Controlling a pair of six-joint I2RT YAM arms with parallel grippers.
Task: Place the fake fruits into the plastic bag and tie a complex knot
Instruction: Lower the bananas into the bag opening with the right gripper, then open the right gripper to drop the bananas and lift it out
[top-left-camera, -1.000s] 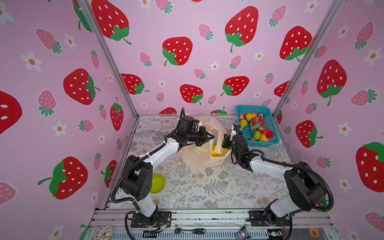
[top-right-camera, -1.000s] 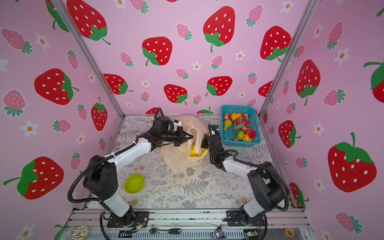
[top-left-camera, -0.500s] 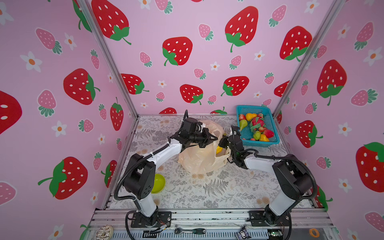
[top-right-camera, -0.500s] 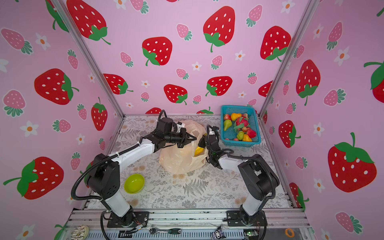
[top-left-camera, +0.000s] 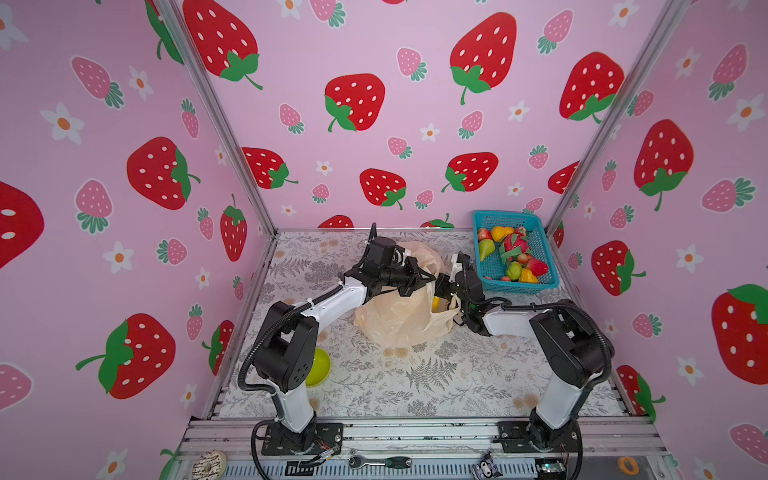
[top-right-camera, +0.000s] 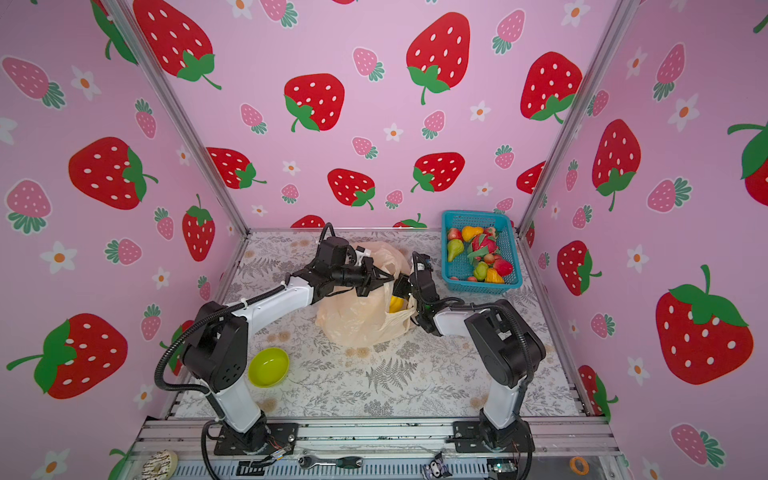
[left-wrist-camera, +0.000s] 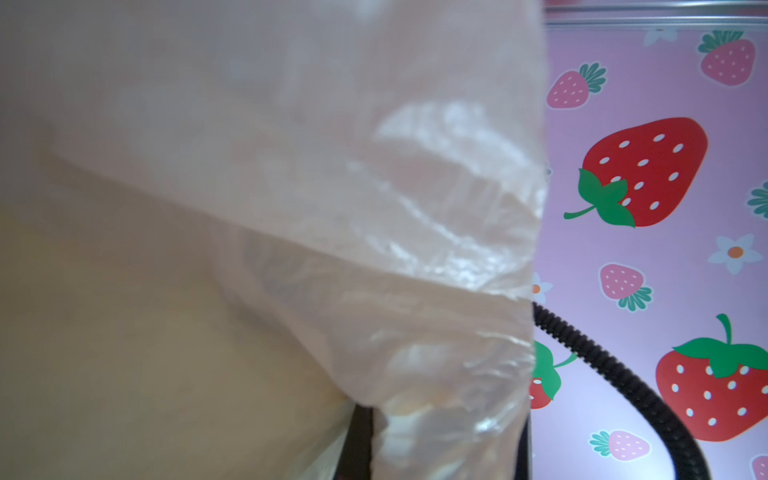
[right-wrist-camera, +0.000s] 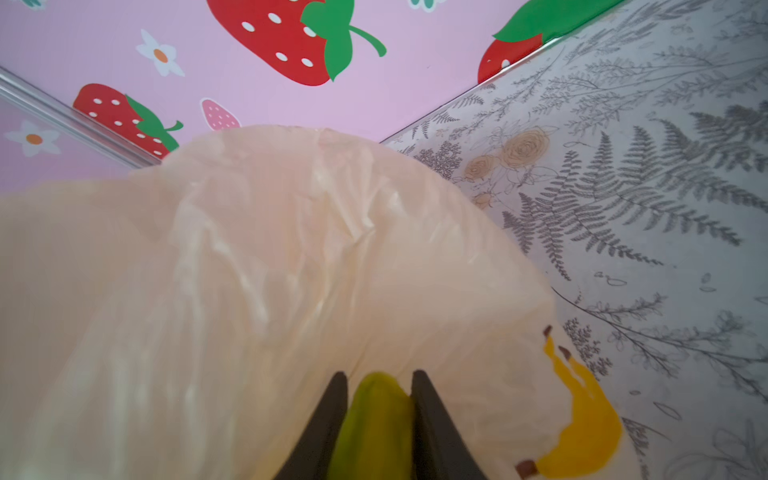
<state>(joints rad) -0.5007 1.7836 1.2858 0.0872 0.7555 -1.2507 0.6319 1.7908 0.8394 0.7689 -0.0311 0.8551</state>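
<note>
The pale-peach plastic bag (top-left-camera: 399, 316) (top-right-camera: 357, 320) stands mid-table, its upper edge lifted. My left gripper (top-left-camera: 419, 278) (top-right-camera: 380, 278) is shut on that edge; crumpled bag film (left-wrist-camera: 291, 166) fills the left wrist view and hides the jaws' tips. My right gripper (top-left-camera: 440, 291) (top-right-camera: 399, 289) is at the bag's mouth. A yellow-green banana (right-wrist-camera: 374, 424) (top-left-camera: 435, 303) lies between its fingers (right-wrist-camera: 424, 407), with a sliver of gap on one side. More fake fruits (top-left-camera: 511, 253) (top-right-camera: 478, 253) sit in the basket.
The teal mesh basket (top-left-camera: 519, 284) (top-right-camera: 482, 284) stands at the back right against the wall. A lime bowl (top-left-camera: 318, 368) (top-right-camera: 269, 367) lies by the left arm's base. A ratchet (top-left-camera: 380, 461) and a toy donut (top-left-camera: 210, 463) lie on the front rail.
The right gripper lowered the banana at the bag's mouth and its jaws have widened slightly. The left gripper kept hold of the bag's edge.
</note>
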